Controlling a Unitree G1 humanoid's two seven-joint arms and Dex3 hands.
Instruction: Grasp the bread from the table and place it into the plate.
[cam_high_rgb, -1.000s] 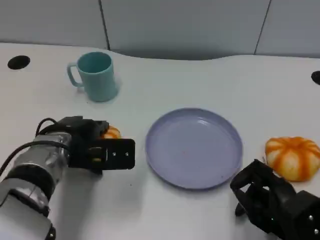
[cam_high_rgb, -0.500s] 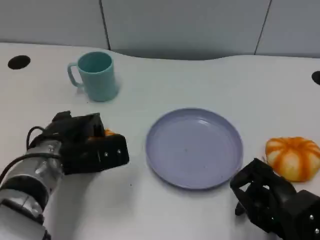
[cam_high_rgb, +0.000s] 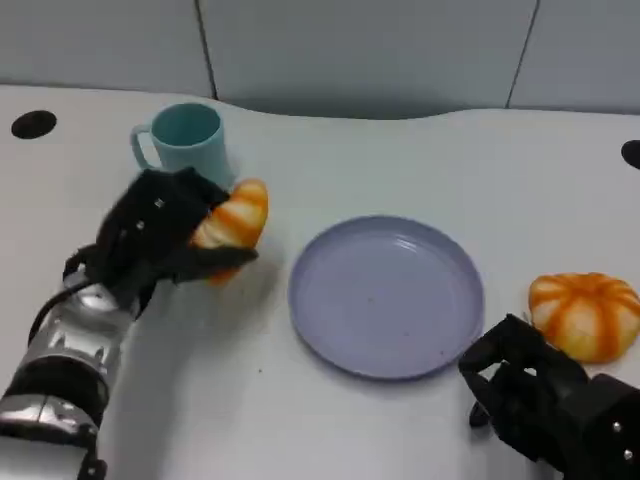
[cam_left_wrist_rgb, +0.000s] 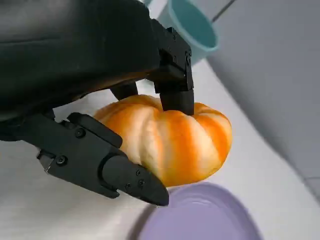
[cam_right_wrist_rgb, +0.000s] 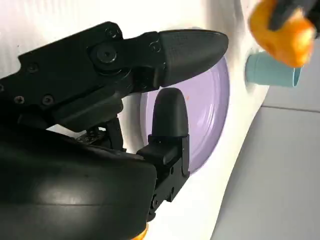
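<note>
The left wrist view shows what the head view leaves vague: the left hand's (cam_left_wrist_rgb: 125, 115) fingers (cam_left_wrist_rgb: 172, 87) press on top of the bread (cam_left_wrist_rgb: 175, 140) while another black finger (cam_left_wrist_rgb: 107, 167) runs under its near side, so the orange, ribbed bun is clasped between them, with the lilac plate's (cam_left_wrist_rgb: 200, 220) rim just below and the teal mug (cam_left_wrist_rgb: 192, 27) behind. From the head view, the left hand (cam_high_rgb: 160, 240) holds the bread (cam_high_rgb: 235, 218) above the desk (cam_high_rgb: 400, 150), between the mug (cam_high_rgb: 185, 140) and the left rim of the plate (cam_high_rgb: 385, 295), not over the plate itself.

A second orange bun (cam_high_rgb: 585, 315) lies on the desk near its right edge, beside the plate's right rim.

The right hand (cam_high_rgb: 535, 395) sits toward the near right corner of the desk, just in front of that second bun. The right wrist view shows its fingers (cam_right_wrist_rgb: 170, 115) loosely curled and apart with nothing between them, the plate (cam_right_wrist_rgb: 212, 115) beyond them and the carried bread (cam_right_wrist_rgb: 282, 32) far across.
</note>
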